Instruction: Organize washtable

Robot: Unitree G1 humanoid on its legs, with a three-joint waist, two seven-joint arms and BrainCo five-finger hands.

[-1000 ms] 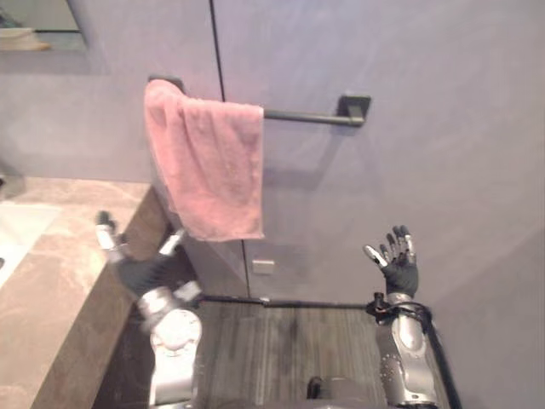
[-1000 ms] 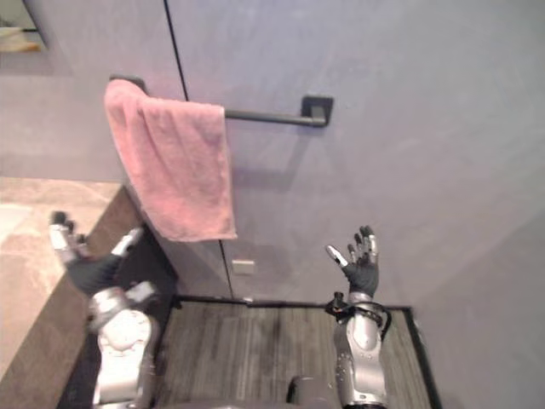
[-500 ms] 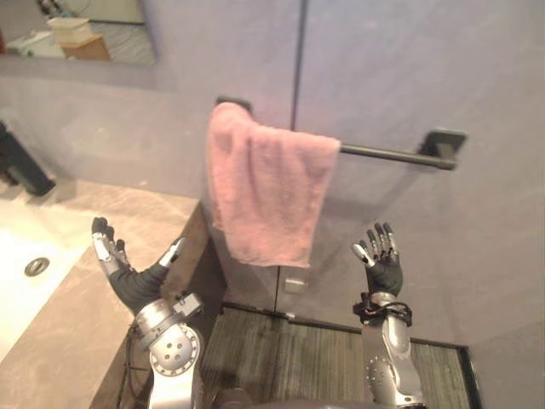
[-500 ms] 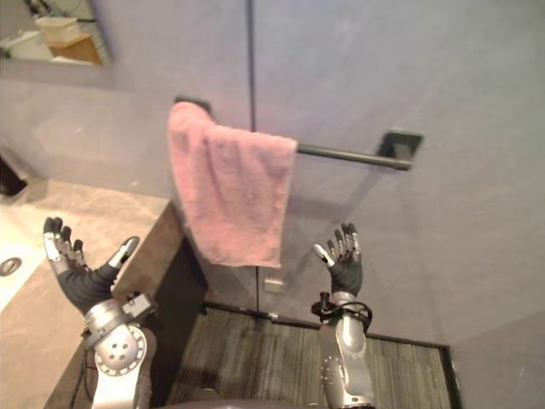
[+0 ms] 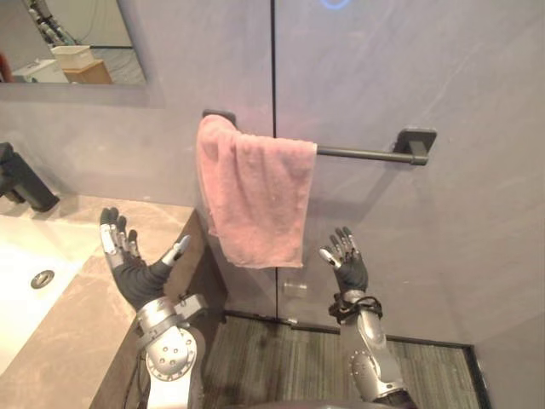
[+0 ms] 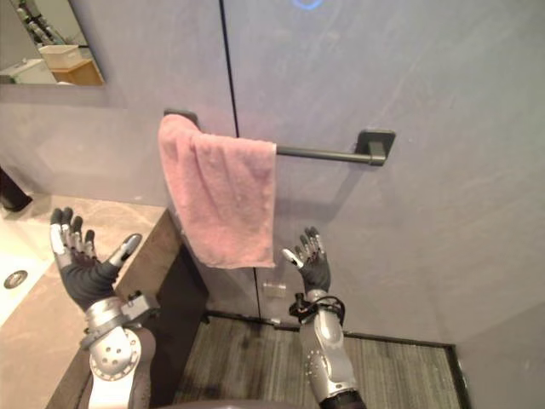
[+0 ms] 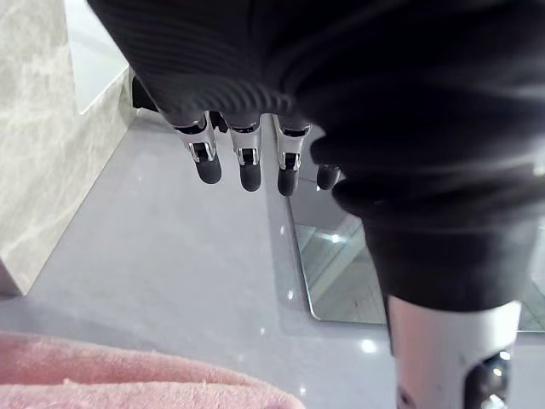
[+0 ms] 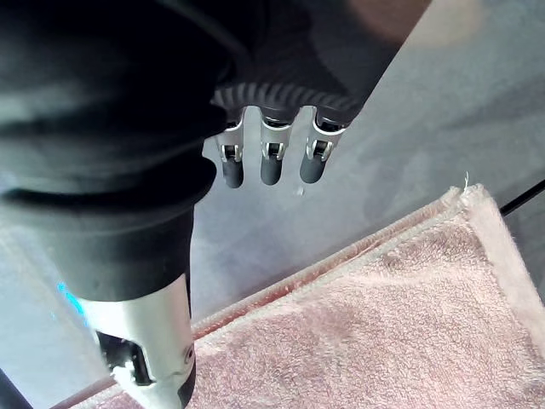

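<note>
Towel (image 5: 255, 200), one, pink, is hanging over one dark wall bar (image 5: 358, 154); two hands are hovering open and empty; left hand (image 5: 128, 264) above the marble tabletop (image 5: 77, 315); right hand (image 5: 347, 266) near the towel's lower corner; one sink (image 5: 25, 264) and one black faucet (image 5: 21, 179) are sitting left.

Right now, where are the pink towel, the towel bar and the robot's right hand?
pink towel (image 5: 255, 200), left eye view, middle of the hanging front fold.
towel bar (image 5: 358, 154), left eye view, bare rod beside the towel.
right hand (image 5: 350, 273), left eye view, on the palm.
</note>
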